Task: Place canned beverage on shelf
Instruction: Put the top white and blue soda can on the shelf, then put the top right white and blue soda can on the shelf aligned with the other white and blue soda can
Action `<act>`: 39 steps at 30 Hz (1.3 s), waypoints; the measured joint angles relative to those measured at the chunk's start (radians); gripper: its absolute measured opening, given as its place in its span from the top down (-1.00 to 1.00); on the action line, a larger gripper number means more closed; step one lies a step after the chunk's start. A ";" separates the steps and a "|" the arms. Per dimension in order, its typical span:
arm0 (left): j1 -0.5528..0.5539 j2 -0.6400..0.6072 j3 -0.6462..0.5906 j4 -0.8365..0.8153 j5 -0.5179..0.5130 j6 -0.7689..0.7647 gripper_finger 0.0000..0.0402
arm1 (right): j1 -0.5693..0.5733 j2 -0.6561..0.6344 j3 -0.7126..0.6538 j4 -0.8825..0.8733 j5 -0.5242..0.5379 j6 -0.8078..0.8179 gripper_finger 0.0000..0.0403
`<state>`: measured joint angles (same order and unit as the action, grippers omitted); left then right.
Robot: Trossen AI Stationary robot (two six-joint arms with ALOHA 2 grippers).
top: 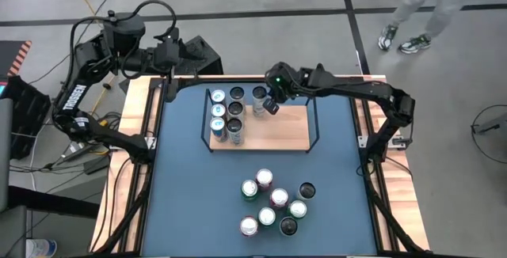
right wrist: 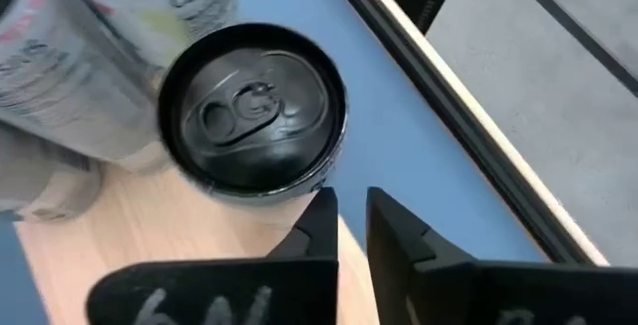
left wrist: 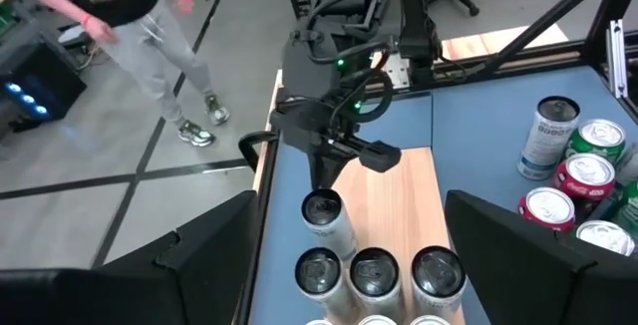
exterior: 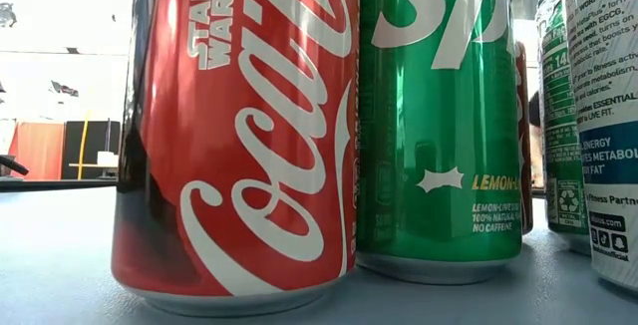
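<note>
High view: the right gripper (top: 270,104), fingers nearly together and holding nothing, hangs at the rear edge of the light-wood shelf with black wire frame (top: 277,127), just beside a slim black-topped can (top: 259,94) standing there; six more cans (top: 226,115) fill the shelf's left end, and a loose cluster of cans (top: 274,202) stands on the blue tabletop (top: 190,187) nearer the front. The left gripper (top: 169,90) waits, spread wide, at the table's rear left corner. Low view: a red cola can (exterior: 239,136) and a green soda can (exterior: 439,116) stand side by side. Left wrist view: the right gripper (left wrist: 329,170) appears just clear of the can (left wrist: 324,210). Right wrist view: narrow fingers (right wrist: 319,220) flank no object; the can's black lid (right wrist: 249,111) sits beside them.
</note>
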<state>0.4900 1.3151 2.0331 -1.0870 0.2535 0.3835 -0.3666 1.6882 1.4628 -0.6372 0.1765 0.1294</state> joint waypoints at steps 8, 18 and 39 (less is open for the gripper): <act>0.000 0.013 0.000 0.000 0.003 -0.010 -0.54 | 0.028 0.000 0.000 -0.004 -0.020 0.021 0.83; -0.039 0.012 -0.045 0.013 0.109 0.018 -0.54 | 0.045 -0.130 0.057 -0.107 0.005 0.032 0.83; -0.346 0.296 -0.247 0.498 0.078 -0.102 -0.54 | 0.332 -0.625 0.102 -0.191 0.043 0.179 0.40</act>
<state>0.1438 1.6110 1.7859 -0.5894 0.3317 0.2812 -0.0348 1.0636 1.5646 -0.8281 0.2190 0.3084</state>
